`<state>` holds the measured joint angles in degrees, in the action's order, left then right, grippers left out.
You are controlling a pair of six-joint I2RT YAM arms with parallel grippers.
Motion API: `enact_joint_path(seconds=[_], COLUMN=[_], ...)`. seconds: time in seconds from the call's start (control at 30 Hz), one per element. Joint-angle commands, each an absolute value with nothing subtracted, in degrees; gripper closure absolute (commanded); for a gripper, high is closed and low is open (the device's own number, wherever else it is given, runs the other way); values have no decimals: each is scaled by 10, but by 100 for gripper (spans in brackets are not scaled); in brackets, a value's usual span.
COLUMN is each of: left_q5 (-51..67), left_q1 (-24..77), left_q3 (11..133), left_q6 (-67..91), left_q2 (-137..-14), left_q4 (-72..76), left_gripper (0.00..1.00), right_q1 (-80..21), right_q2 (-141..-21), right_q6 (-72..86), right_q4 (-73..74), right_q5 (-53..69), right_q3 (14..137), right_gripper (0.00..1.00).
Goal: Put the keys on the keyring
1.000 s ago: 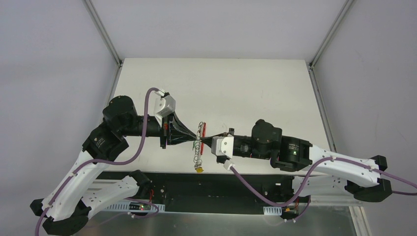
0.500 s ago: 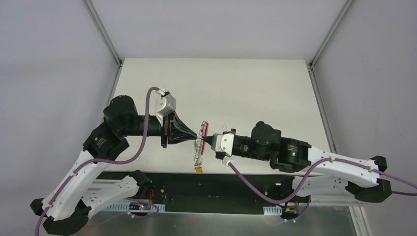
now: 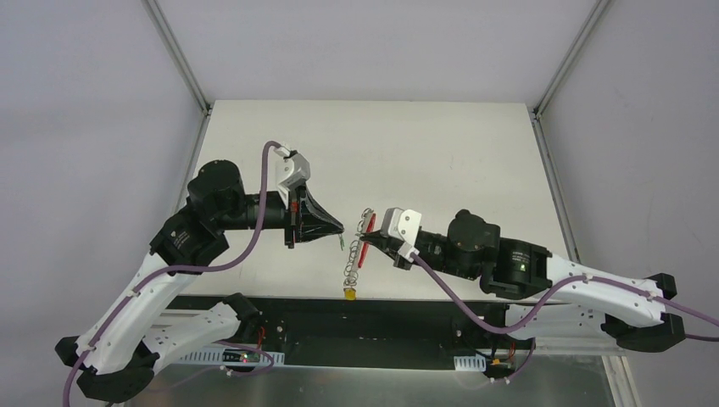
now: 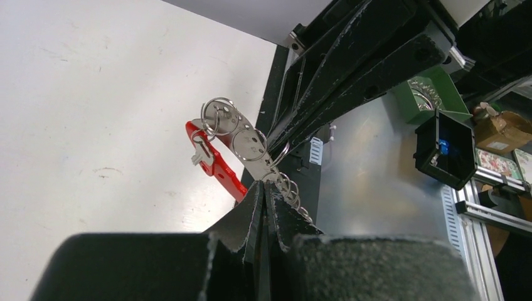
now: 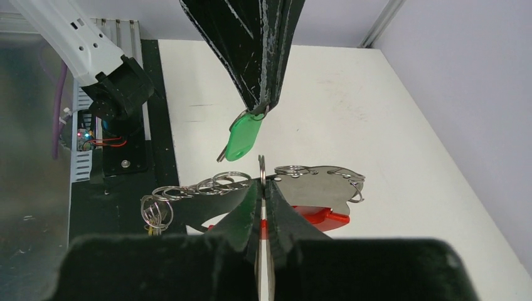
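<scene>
My left gripper (image 3: 338,230) is shut on the wire ring of a green-tagged key (image 3: 341,242). In the right wrist view the key (image 5: 243,135) hangs from its fingertips (image 5: 260,100), just above the keyring. My right gripper (image 3: 367,241) is shut on the keyring (image 3: 362,248) and holds it above the table. The keyring is a grey metal plate (image 5: 313,185) with a red part (image 5: 320,219) and wire rings. A chain of rings (image 5: 188,187) hangs down to a yellow tag (image 3: 348,292). The left wrist view shows the keyring (image 4: 248,143) but not the green key.
The white table (image 3: 441,161) stretches behind and to the right of both grippers. A black base strip (image 3: 381,315) runs along its near edge, just under the hanging yellow tag. Metal frame posts (image 3: 182,59) stand at the back corners.
The two grippers have drawn slightly apart. My right gripper has swung to the right with the keyring. My left gripper has moved a little with the green key.
</scene>
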<state>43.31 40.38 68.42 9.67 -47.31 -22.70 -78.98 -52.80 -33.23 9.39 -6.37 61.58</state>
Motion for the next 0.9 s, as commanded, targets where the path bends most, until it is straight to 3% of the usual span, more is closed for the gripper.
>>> enact_joint_path(seconds=[0.0,0.57,0.87], left_q5=[404,352,400], left_q1=[398,398,398], left_q3=[692,700,694], left_q6=[134,207,283], left_q2=[-492,-535,-543], left_q4=[-200,-200,-137], left_gripper=[100,100,100], right_q1=[-787,-784,-782], right_q2=[-529,-502,-499], right_q6=[-245,-207,-248], right_q4=[119,155,112], right_q5=[-109,-142,-144], right_q3=[671,666,633], right_gripper=[100,100,100])
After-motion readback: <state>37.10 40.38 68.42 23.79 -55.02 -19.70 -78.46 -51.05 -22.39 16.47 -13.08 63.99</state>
